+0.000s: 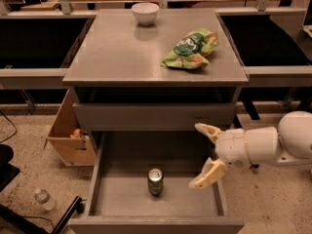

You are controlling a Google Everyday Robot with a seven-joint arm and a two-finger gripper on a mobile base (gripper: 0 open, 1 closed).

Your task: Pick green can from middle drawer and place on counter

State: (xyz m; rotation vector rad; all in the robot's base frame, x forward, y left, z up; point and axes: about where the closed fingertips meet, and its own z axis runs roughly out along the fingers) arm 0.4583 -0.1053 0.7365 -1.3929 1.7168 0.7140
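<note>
The green can (155,181) stands upright on the grey floor of the pulled-out middle drawer (112,204), near its centre. My gripper (204,154) reaches in from the right on a white arm. It hangs over the drawer's right side, to the right of the can and a little higher, apart from it. Its two cream fingers (207,174) are spread wide and hold nothing. The counter (122,52) is the grey cabinet top above the drawers.
A green snack bag (190,49) and a white bowl (145,13) lie on the counter. A plain closed drawer front (153,116) sits above the open drawer. A cardboard box (68,135) and a plastic bottle (44,199) are on the floor at left.
</note>
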